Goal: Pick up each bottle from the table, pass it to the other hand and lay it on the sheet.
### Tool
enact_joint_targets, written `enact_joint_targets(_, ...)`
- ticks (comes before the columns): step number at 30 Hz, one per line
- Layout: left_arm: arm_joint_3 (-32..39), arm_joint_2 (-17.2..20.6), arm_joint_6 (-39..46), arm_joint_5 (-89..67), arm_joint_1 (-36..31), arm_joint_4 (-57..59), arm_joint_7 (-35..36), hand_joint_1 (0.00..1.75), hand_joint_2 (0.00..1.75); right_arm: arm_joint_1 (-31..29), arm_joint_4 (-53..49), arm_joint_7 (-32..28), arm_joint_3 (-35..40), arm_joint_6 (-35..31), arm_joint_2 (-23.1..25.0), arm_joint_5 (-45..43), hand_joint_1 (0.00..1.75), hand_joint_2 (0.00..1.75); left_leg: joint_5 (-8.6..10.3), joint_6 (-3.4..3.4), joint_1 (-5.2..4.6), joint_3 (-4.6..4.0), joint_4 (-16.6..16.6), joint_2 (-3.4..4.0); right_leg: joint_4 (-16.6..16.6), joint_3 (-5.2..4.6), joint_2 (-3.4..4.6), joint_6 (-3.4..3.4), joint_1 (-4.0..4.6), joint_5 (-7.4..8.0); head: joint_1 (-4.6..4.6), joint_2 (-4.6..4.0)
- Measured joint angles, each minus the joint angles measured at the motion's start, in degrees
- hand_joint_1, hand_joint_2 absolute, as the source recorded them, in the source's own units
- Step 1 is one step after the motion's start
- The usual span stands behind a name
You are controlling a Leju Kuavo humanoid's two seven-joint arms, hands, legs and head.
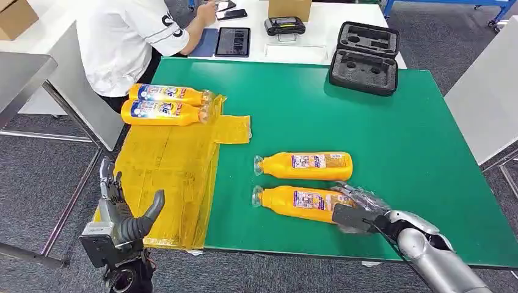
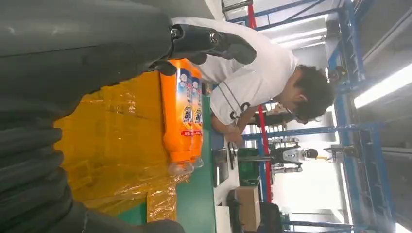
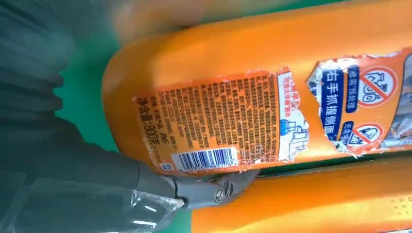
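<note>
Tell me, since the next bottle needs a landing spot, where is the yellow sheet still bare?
The yellow sheet is bare from the two laid bottles at its far end down to the near edge by the left hand. The far end is crowded. The right hand is at the nearest bottle on the green table.

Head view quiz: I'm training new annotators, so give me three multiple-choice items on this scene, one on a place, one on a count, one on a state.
1. Where do the two bottles not yet moved lie?
A. on the green table
B. on the white desk
C. on the floor

2. How many bottles lie on the yellow sheet?
A. none
B. two
C. four

3. What is the left robot hand doing?
A. holding a bottle
B. pressing on the sheet
C. open, holding nothing

Answers:
1 A: the far bottle and the near bottle rest on the green table.
2 B: a pair lies on the yellow sheet.
3 C: the left robot hand has its fingers spread, while the right robot hand wraps the near bottle's base.
</note>
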Motion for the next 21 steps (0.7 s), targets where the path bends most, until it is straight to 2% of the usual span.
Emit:
enact_joint_targets(5, 0.02, 0.00, -0.15, 0.07, 0.00, 0.20, -0.02, 0.00, 1.75, 1.18, -1.44, 0.26, -0.04, 0.09, -0.78, 0.00, 1.57, 1.75, 0.00, 0.00, 0.00, 0.01, 0.00, 0.01, 0.00, 0.01, 0.00, 0.00, 0.00, 0.00, 0.02, 0.00)
enact_joint_targets(7, 0.02, 0.00, -0.15, 0.09, 0.00, 0.20, 0.00, 0.00, 1.75, 1.50, -1.75, 0.31, -0.07, 0.15, -1.03, 0.00, 1.50, 1.75, 0.00, 0.00, -0.01, 0.01, 0.00, 0.01, 0.00, 0.01, 0.00, 0.00, -0.01, 0.01, 0.00, 0.00)
enact_joint_targets(8, 0.02, 0.00, -0.15, 0.09, -0.02, 0.20, 0.00, 0.00, 1.75, 1.58, -1.90, 0.31, -0.07, 0.17, -1.07, -0.02, 1.55, 1.75, 0.00, 0.00, -0.01, 0.01, 0.00, 0.01, 0.00, 0.01, 0.01, 0.00, 0.00, 0.01, 0.00, 0.00)
enact_joint_targets(10, 0.02, 0.00, -0.17, 0.13, -0.01, 0.20, 0.00, 0.00, 1.75, 1.66, -1.93, 0.31, -0.13, 0.35, -1.18, -0.09, 1.54, 1.75, 0.00, 0.00, 0.00, 0.01, 0.00, 0.01, 0.00, 0.01, 0.01, 0.00, 0.00, 0.01, 0.00, 0.00)
enact_joint_targets(12, 0.02, 0.00, -0.17, 0.15, -0.02, 0.20, -0.02, 0.00, 1.75, 1.67, -1.99, 0.31, -0.26, 0.50, -1.18, -0.09, 1.69, 1.75, 0.00, 0.00, 0.00, 0.01, 0.00, 0.01, 0.00, 0.01, 0.00, 0.00, 0.00, 0.01, 0.02, 0.00)
enact_joint_targets(21, 0.02, 0.00, -0.44, 0.66, -0.47, 0.48, 0.00, 0.00, 1.75, 1.64, -2.04, 0.18, -0.37, 0.74, -1.11, -0.22, 1.75, 1.75, 0.00, 0.00, 0.00, 0.00, 0.00, 0.01, 0.00, 0.02, 0.00, 0.00, 0.00, 0.01, 0.02, 0.00)
